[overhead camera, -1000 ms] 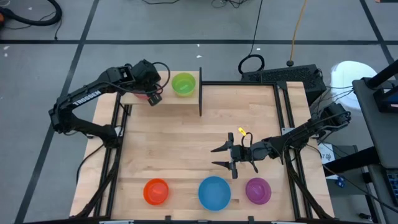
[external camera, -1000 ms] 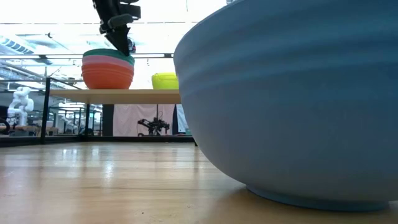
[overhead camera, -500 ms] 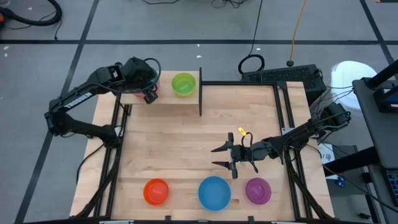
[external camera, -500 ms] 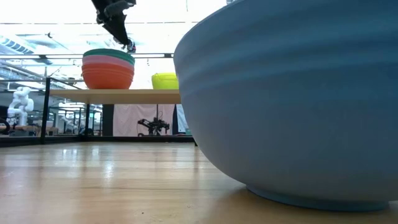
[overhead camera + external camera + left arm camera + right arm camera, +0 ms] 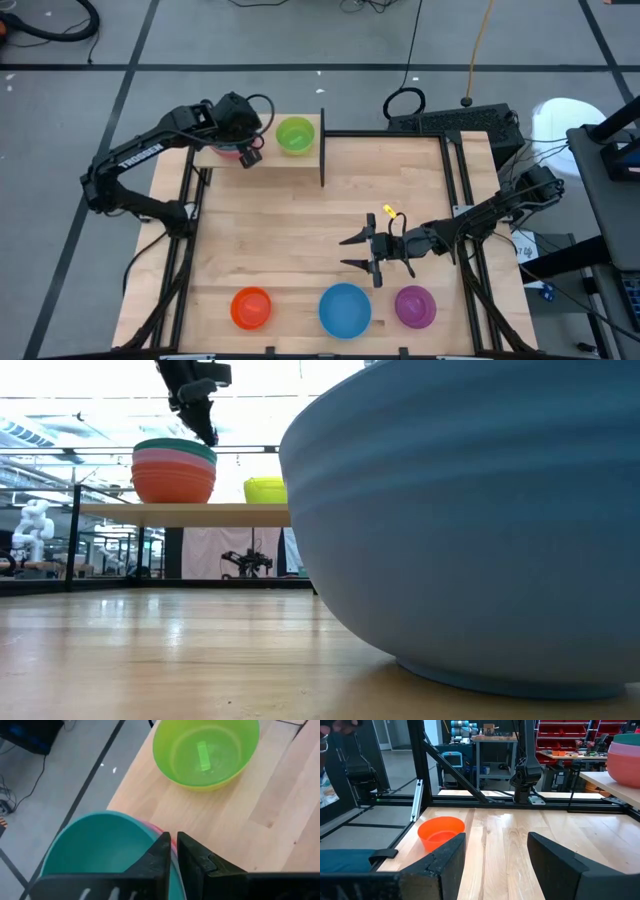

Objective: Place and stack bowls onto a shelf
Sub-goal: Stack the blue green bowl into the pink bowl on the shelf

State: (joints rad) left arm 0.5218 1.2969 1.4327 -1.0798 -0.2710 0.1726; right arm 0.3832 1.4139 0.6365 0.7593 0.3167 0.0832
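- At upper left of the high view, my left tool [image 5: 244, 152] hangs over the shelf [image 5: 305, 160], fingers together, above the teal bowl [image 5: 97, 845] topping a stack.
- Beside it sits the green bowl [image 5: 295, 135].
- Lower right, my right tool [image 5: 356, 252] waits spread apart over the table [image 5: 290, 230], near the orange bowl [image 5: 251, 307], blue bowl [image 5: 345, 310] and purple bowl [image 5: 415, 306].

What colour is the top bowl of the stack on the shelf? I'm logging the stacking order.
Teal. The top bowl shows best in the left wrist view, right by the left gripper.
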